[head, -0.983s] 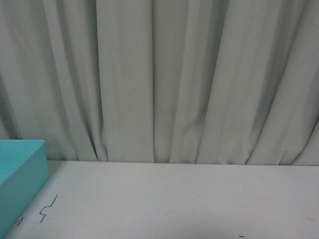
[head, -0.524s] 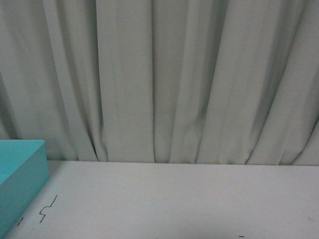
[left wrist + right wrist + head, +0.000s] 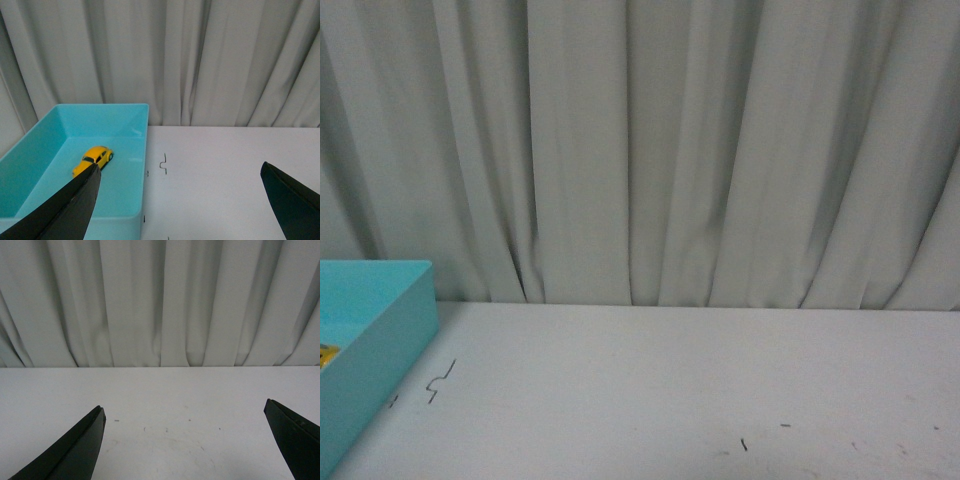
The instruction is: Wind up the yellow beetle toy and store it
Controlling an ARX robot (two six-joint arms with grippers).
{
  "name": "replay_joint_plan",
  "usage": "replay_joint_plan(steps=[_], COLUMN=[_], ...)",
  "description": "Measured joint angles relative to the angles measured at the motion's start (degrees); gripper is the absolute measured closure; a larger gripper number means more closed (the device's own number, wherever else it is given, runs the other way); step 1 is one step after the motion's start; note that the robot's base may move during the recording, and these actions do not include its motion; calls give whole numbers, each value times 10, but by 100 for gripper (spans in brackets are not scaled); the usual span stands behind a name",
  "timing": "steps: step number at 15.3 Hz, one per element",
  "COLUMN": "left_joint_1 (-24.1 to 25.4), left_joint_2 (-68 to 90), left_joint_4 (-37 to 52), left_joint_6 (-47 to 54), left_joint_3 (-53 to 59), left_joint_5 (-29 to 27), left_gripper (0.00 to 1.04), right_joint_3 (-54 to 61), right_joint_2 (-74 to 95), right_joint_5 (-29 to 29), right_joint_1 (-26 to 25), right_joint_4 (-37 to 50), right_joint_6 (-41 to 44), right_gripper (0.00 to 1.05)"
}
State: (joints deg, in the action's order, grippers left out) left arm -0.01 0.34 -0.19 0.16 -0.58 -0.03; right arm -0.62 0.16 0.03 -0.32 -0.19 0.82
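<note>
The yellow beetle toy (image 3: 95, 158) rests on its wheels inside the turquoise box (image 3: 131, 216) in the left wrist view. A sliver of its yellow (image 3: 326, 356) shows in the box (image 3: 400, 325) at the left edge of the front view. My left gripper (image 3: 180, 172) is open and empty, above the table beside the box; one black finger (image 3: 75, 205) hangs over the box near the toy. My right gripper (image 3: 184, 410) is open and empty above bare white table. Neither arm shows in the front view.
A white table (image 3: 670, 390) runs to a grey pleated curtain (image 3: 650, 140) at the back. A small black squiggle mark (image 3: 440, 382) lies on the table beside the box. Faint scuffs (image 3: 165, 430) mark the table under the right gripper.
The front view has shifted: the box and the table edge sit higher and further right in the frame, and the box's inside with a bit of yellow now shows.
</note>
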Motion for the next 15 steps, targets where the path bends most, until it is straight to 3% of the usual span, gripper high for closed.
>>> replay_joint_plan(steps=[15], left_joint_1=[0], left_joint_2=[0], left_joint_4=[1], left_joint_6=[0], left_joint_3=[0], left_joint_5=[0], left_gripper=[7], right_joint_3=[0], right_joint_2=[0], right_joint_5=[0], right_joint_1=[0], right_joint_4=[0], right_joint_6=[0], right_gripper=[7])
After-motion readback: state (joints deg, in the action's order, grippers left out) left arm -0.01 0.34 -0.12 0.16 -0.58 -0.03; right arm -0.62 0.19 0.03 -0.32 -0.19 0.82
